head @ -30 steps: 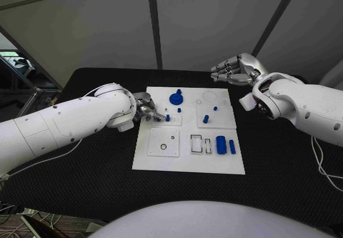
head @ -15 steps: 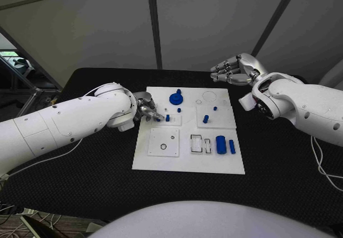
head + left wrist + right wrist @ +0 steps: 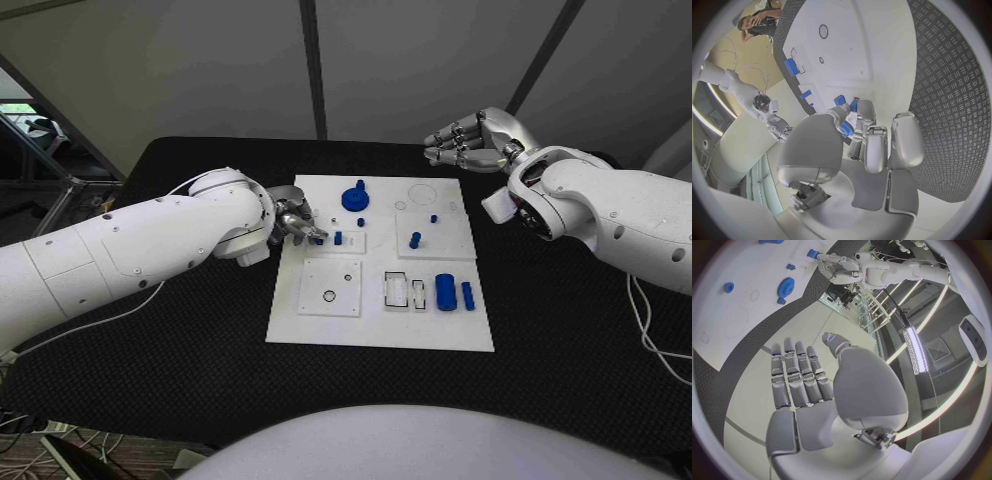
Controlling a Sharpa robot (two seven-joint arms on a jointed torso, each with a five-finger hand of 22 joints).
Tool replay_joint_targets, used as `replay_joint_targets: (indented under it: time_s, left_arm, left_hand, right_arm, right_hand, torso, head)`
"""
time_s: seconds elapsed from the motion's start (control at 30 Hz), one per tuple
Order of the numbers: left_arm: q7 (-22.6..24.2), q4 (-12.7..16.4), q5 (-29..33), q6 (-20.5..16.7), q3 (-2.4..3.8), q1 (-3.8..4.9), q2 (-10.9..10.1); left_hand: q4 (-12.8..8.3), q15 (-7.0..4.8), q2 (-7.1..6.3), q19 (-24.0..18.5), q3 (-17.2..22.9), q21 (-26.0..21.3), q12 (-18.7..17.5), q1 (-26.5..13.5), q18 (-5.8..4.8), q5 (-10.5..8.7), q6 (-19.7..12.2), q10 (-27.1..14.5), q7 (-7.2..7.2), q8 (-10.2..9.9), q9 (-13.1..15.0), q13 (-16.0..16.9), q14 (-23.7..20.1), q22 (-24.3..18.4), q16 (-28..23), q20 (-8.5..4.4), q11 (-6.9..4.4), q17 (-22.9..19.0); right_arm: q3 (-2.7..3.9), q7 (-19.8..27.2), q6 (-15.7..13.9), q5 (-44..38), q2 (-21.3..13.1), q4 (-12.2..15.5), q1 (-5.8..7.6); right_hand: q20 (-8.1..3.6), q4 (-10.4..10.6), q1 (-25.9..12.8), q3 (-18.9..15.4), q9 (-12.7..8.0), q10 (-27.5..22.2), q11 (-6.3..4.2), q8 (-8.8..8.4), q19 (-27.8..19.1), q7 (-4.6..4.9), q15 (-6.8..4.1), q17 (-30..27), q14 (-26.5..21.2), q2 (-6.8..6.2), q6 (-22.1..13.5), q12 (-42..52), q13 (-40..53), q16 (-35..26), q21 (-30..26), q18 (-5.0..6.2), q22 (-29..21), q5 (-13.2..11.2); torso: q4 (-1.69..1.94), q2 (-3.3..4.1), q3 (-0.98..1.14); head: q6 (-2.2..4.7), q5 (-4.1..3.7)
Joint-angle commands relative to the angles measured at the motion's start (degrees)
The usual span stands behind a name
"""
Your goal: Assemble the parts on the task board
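Two hands frame the task board (image 3: 378, 330): the left hand (image 3: 299, 222) sits over its left edge, pinching a small blue peg (image 3: 319, 240) in its fingertips, while the right hand (image 3: 469, 141) hovers beyond the far right corner, fingers loosely spread, grasping nothing.

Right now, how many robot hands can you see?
2. The left hand pinches a part at the board's left side; the right hand hangs empty past its far right corner.
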Motion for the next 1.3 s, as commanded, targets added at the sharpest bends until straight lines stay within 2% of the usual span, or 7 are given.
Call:
replay_joint_targets:
  time_s: [0.03,0.33,0.47,0.67,0.8,1.07,1.3]
  left_arm:
    - [0.5,0.7,0.6,-0.4,0.03,-0.03,-0.1]
    - [0.2,1.6,0.7,0.8,1.21,0.09,-0.7]
    - [0.2,1.6,0.6,1.7,1.76,0.58,-1.1]
    - [0.2,1.3,0.6,3.4,2.02,1.54,-1.0]
    - [0.2,0.8,0.7,6.6,2.08,2.17,-0.5]
    - [-0.2,-3.5,2.5,16.1,2.11,3.77,1.7]
    - [-0.8,-9.9,6.2,23.0,2.09,6.06,4.9]
  left_hand:
    - [-7.9,0.15,-0.35,0.7,8.8,-0.4,0.1,-1.2,-3.69,0.16,-0.6,0.7,0.03,0.6,0.3,-0.1,4.7,5.0,-0.2,0.13,-0.38,11.2]
    - [-8.5,0.12,-0.62,0.7,9.9,-0.4,0.0,-1.7,-3.70,0.15,-0.7,0.7,0.01,1.0,0.6,-0.2,4.7,5.0,-0.2,0.12,-0.42,11.2]
    - [-8.7,0.12,-0.65,0.7,10.2,-0.4,0.0,-1.7,-3.70,0.14,-0.7,0.7,0.02,1.0,0.7,-0.3,4.7,5.1,-0.2,0.11,-0.42,11.2]
    - [-8.9,0.13,-0.69,0.7,10.5,-0.4,0.0,-1.7,-3.71,0.12,-0.8,0.7,0.04,1.1,0.8,-0.3,4.8,5.1,-0.2,0.12,-0.40,11.2]
    - [-9.0,0.14,-0.72,0.7,10.7,-0.4,0.0,-1.7,-3.71,0.12,-0.8,0.8,0.05,1.2,0.8,-0.2,4.8,5.1,-0.1,0.12,-0.40,11.3]
    - [-9.5,0.18,-0.93,0.7,11.2,-0.3,0.1,-1.6,-3.75,0.11,-0.8,1.0,0.07,1.4,1.0,-0.1,4.9,5.2,0.1,0.15,-0.39,11.5]
    - [-9.7,0.20,-0.95,0.8,11.5,0.0,0.3,-1.5,-3.80,0.15,-0.7,1.2,0.09,1.5,1.1,0.1,4.9,5.4,0.3,0.16,-0.39,11.7]
  right_arm:
    - [0.04,0.1,0.7,-0.1,0.0,0.0,0.09]
    - [0.04,0.1,0.8,-0.1,0.1,-0.2,0.09]
    - [0.04,0.0,0.9,-0.1,0.1,-0.3,0.09]
    - [0.04,0.0,1.0,-0.1,0.2,-0.4,0.09]
    - [0.04,-0.1,1.1,-0.1,0.3,-0.5,0.09]
    - [0.04,-0.1,1.1,-0.1,0.4,-0.6,0.09]
    - [0.04,-0.2,1.1,-0.2,0.5,-0.6,0.09]
  right_hand:
    - [0.07,0.0,0.1,-0.3,0.0,-0.2,-0.01,-0.18,0.3,0.03,-0.08,-0.1,-0.4,0.78,-0.2,0.3,0.0,-0.1,-0.4,0.40,0.0,0.3]
    - [0.07,0.0,0.1,-0.3,0.0,-0.2,-0.01,-0.18,0.3,0.03,-0.08,-0.1,-0.4,0.78,-0.2,0.3,0.0,-0.1,-0.4,0.40,0.0,0.3]
    - [0.07,0.0,0.1,-0.3,0.0,-0.2,-0.01,-0.18,0.3,0.03,-0.08,-0.1,-0.4,0.78,-0.2,0.3,0.0,-0.1,-0.4,0.40,0.0,0.3]
    - [0.07,0.0,0.1,-0.3,0.0,-0.2,-0.01,-0.18,0.3,0.03,-0.08,-0.1,-0.4,0.78,-0.2,0.3,0.0,-0.1,-0.4,0.40,0.0,0.3]
    - [0.07,0.0,0.1,-0.3,0.0,-0.2,-0.01,-0.18,0.3,0.03,-0.08,-0.1,-0.4,0.78,-0.2,0.3,0.0,-0.1,-0.4,0.40,0.0,0.3]
    - [0.08,0.1,0.1,-0.4,0.0,-0.3,0.00,-0.19,0.3,0.04,-0.08,-0.1,-0.4,0.78,-0.2,0.3,0.0,-0.1,-0.5,0.40,0.0,0.3]
    - [0.08,0.1,0.1,-0.4,0.0,-0.3,0.00,-0.19,0.3,0.04,-0.08,-0.1,-0.4,0.78,-0.2,0.3,0.0,-0.1,-0.5,0.40,0.0,0.3]
  torso:
    - [0.04,-0.01,-0.01]
    - [0.00,0.01,0.01]
    - [0.00,0.00,0.04]
    - [0.03,0.02,0.00]
    - [-0.03,0.06,0.01]
    - [-0.04,0.05,0.05]
    - [-0.09,0.04,0.11]
  head:
    - [0.01,-0.01]
    - [0.01,-0.02]
    - [0.01,-0.06]
    - [0.01,-0.06]
    - [0.01,-0.05]
    - [0.01,0.01]
    - [0.01,0.10]
